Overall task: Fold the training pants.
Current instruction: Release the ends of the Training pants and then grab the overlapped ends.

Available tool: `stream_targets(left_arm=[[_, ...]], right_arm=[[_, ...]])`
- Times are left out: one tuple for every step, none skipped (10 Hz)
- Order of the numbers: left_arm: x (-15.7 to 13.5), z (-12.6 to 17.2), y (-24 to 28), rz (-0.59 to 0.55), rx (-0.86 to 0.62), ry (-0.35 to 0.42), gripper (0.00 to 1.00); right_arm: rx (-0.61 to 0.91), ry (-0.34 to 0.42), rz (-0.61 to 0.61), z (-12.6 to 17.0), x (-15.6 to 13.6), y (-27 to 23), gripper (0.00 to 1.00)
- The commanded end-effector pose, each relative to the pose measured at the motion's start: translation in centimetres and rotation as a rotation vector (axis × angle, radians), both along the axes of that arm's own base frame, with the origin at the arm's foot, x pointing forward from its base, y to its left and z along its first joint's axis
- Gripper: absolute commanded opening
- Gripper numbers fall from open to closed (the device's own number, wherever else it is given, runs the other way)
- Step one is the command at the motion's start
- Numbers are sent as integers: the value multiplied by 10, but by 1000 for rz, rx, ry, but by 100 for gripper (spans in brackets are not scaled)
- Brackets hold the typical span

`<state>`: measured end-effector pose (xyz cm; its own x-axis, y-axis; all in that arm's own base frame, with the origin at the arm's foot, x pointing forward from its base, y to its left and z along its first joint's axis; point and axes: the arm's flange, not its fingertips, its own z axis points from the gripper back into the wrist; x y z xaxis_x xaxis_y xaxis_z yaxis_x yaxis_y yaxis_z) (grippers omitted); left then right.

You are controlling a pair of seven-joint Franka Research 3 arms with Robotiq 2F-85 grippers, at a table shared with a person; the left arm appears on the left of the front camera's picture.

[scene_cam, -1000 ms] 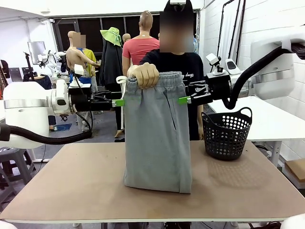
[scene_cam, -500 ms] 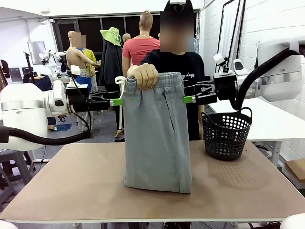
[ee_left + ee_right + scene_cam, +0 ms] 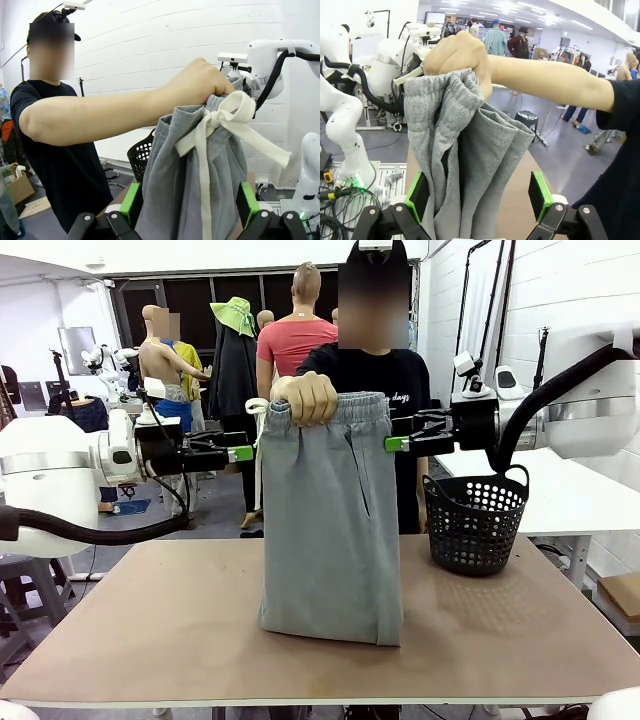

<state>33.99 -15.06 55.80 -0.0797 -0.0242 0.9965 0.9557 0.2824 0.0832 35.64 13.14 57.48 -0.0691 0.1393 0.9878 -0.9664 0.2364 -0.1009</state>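
Left gripper [image 3: 243, 453] and right gripper [image 3: 395, 445] gape at 9 and 3 o'clock of the training pants [image 3: 330, 530] a hand [image 3: 303, 397] holds up for you.

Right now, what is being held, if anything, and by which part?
The person's hand holds the training pants by the bunched waistband. The left tool and right tool stand open beside it, gripping nothing.
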Motion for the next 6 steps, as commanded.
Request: stream_targets(left_arm=[[0,-8,-5,0,-14,-6,100],[0,-8,-6,-23,-14,-3,100],[3,-7,-8,-28,0,3,100],[8,-8,-10,-19,5,4,100],[12,-8,-13,-24,6,4,100],[17,-9,-18,-41,10,11,100]], right_arm=[[26,33,-12,-6,-3,6,100],[39,64,22,-7,-3,6,100],[39,83,46,-8,-3,5,100],[32,88,50,-7,-4,5,100],[33,88,53,-8,-4,6,100],[33,97,66,-8,-3,6,100]])
